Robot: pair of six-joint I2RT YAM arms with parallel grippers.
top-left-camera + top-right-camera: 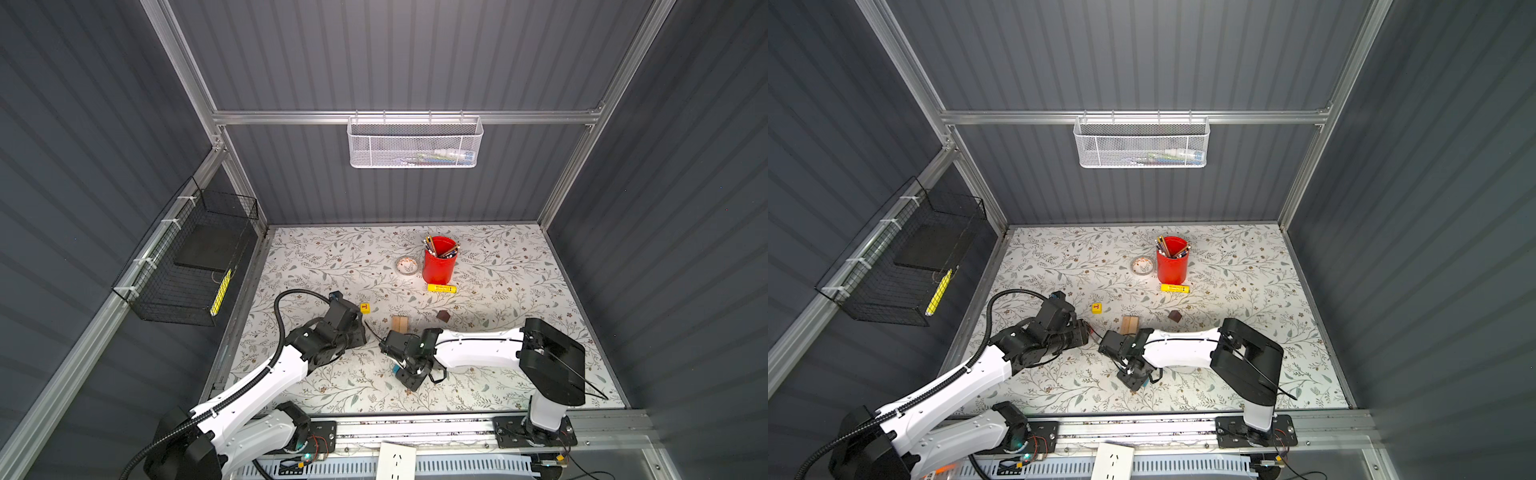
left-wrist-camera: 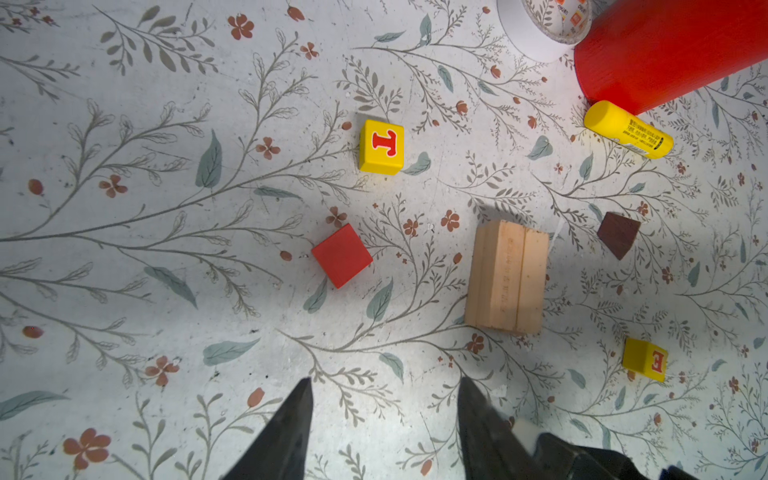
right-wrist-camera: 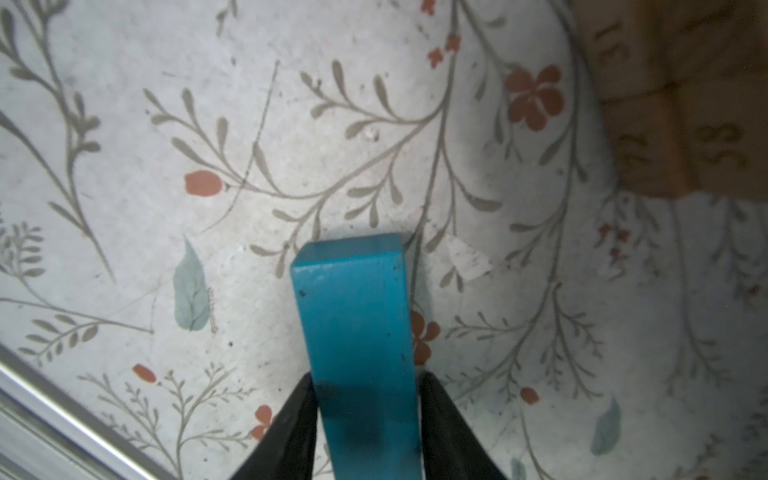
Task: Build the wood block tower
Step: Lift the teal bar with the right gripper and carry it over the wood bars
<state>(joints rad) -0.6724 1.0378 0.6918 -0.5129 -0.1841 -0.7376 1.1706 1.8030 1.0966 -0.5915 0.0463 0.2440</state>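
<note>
Now pinching teal bar (image 3: 353, 316) low on mat (image 3: 124, 166), near tan bars (image 3: 685, 104): right gripper (image 3: 368, 376). Left gripper (image 2: 384, 384) spread, empty, near red cube (image 2: 341, 255). Could pivot in narrow pinch on lifting, swing into tan bars, scatter them.

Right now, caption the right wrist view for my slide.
Right gripper fingers clasp the teal bar over the floral table.
</note>
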